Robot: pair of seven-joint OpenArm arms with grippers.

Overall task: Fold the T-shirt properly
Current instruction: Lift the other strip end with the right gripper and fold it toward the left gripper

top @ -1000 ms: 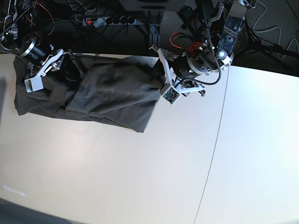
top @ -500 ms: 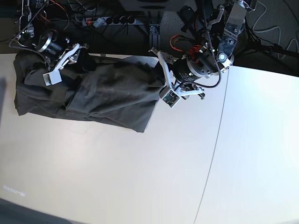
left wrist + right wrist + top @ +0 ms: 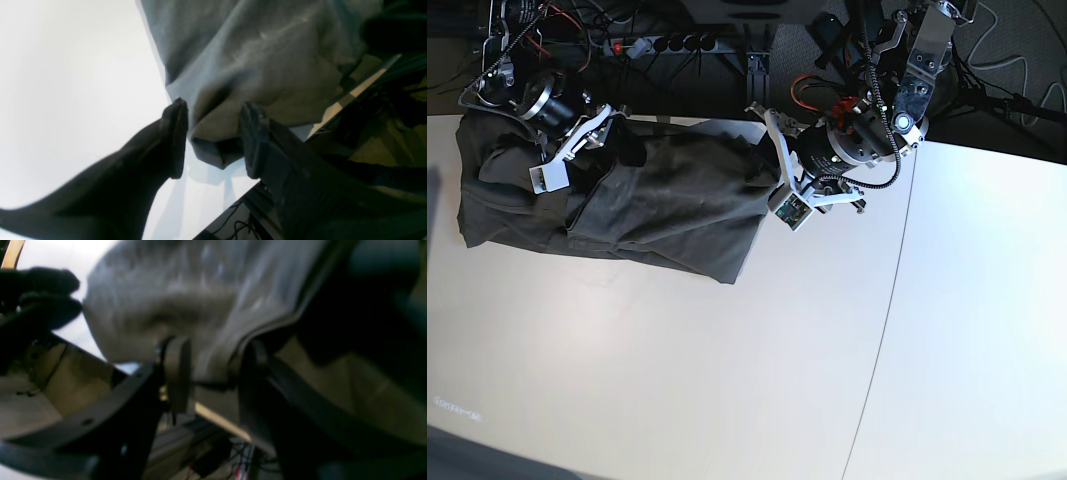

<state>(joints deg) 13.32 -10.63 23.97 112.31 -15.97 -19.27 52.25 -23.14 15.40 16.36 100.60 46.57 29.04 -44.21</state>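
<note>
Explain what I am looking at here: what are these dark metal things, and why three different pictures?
They are two robot arms at a white table, meant to fold the dark T-shirt lying crumpled along its far edge. One picture looks down from overhead. The other two come from small cameras on each arm's wrist, looking past its pincer. The left pincer stands open astride a corner of the cloth at the table edge. The right pincer also has cloth between its open fingers, but that picture is blurred, so I cannot tell whether it grips. Behind the table hang cables.
</note>
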